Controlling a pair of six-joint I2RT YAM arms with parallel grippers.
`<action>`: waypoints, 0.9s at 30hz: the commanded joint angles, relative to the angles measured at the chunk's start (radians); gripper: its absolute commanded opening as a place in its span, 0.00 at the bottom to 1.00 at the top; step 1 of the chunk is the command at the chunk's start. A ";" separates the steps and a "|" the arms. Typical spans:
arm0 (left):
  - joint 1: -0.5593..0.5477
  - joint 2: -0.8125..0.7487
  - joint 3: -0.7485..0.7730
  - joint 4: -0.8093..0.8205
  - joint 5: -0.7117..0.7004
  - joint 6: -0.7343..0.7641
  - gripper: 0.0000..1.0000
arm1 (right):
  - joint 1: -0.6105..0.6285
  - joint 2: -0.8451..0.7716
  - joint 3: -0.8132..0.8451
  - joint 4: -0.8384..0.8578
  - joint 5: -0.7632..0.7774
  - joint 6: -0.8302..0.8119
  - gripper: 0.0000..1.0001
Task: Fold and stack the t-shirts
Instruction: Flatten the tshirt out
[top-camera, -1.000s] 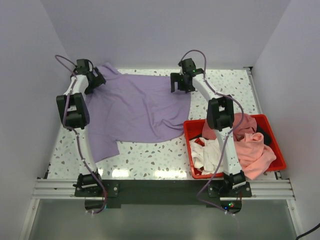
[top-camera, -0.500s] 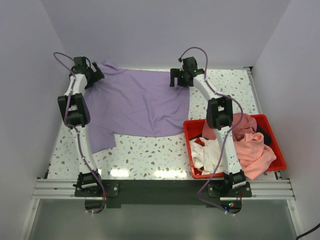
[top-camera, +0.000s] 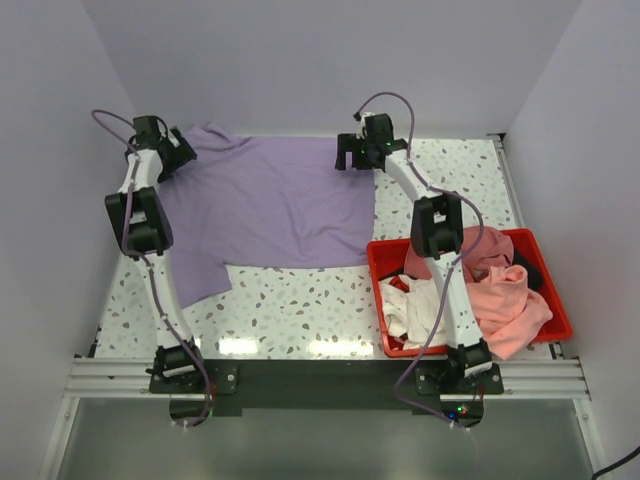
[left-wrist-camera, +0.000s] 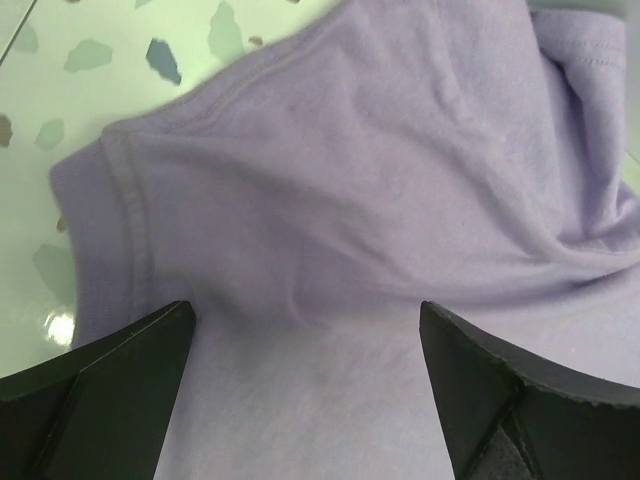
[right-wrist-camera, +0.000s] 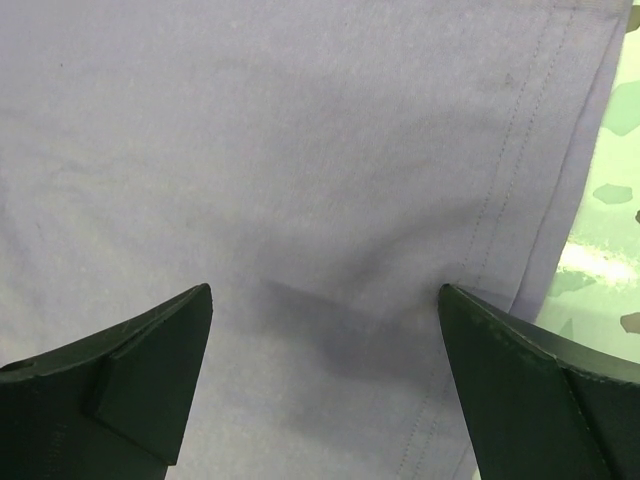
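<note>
A lavender t-shirt lies spread across the far half of the speckled table, one sleeve hanging toward the front left. My left gripper is open over its far left corner, near a stitched hem. The left wrist view shows the left gripper with both tips down on the purple cloth. My right gripper is open over the shirt's far right corner. In the right wrist view the right gripper has fabric spanning its gap beside a double-stitched edge. Neither pinches cloth.
A red bin at the front right holds a salmon pink shirt, a white one and a dusty rose one. The right arm reaches over the bin. Bare terrazzo table lies in front of the lavender shirt. Walls enclose three sides.
Both grippers have moved toward the back wall, and the lavender shirt has slid back with them. Its front edge now lies straighter and farther from the arm bases.
</note>
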 joint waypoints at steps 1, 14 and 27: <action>0.011 -0.115 -0.006 -0.073 0.000 -0.001 1.00 | 0.003 -0.090 0.030 -0.042 -0.005 -0.041 0.99; -0.012 -1.107 -1.116 0.027 -0.182 -0.308 1.00 | 0.167 -0.703 -0.669 -0.033 0.200 -0.044 0.99; -0.024 -1.606 -1.682 -0.103 -0.236 -0.441 1.00 | 0.175 -0.935 -0.979 0.033 0.105 0.051 0.99</action>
